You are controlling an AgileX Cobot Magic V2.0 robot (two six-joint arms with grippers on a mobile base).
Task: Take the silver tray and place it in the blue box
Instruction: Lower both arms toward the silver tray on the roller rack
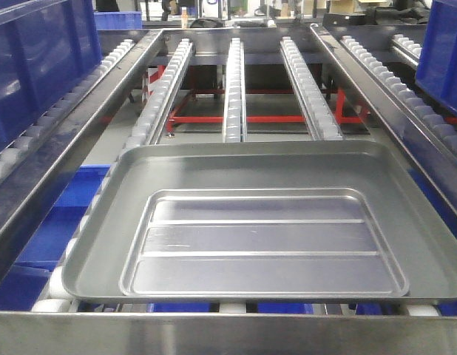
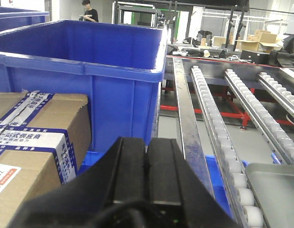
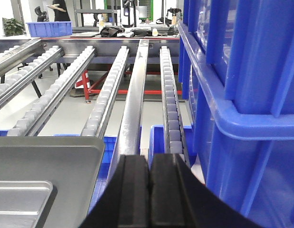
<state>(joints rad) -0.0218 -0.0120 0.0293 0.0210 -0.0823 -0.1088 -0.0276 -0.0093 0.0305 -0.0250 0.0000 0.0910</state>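
Lying: silver tray (image 1: 262,244) inside larger tray (image 1: 103,222).
Left fingers (image 2: 130,166): closed together, empty.
Right fingers (image 3: 135,190): closed together, silver tray apart, lower left.

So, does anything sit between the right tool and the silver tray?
Nothing visible blocks it. The silver tray lies uncovered inside the larger tray; only that tray's rim and a steel rail lie toward the right tool.
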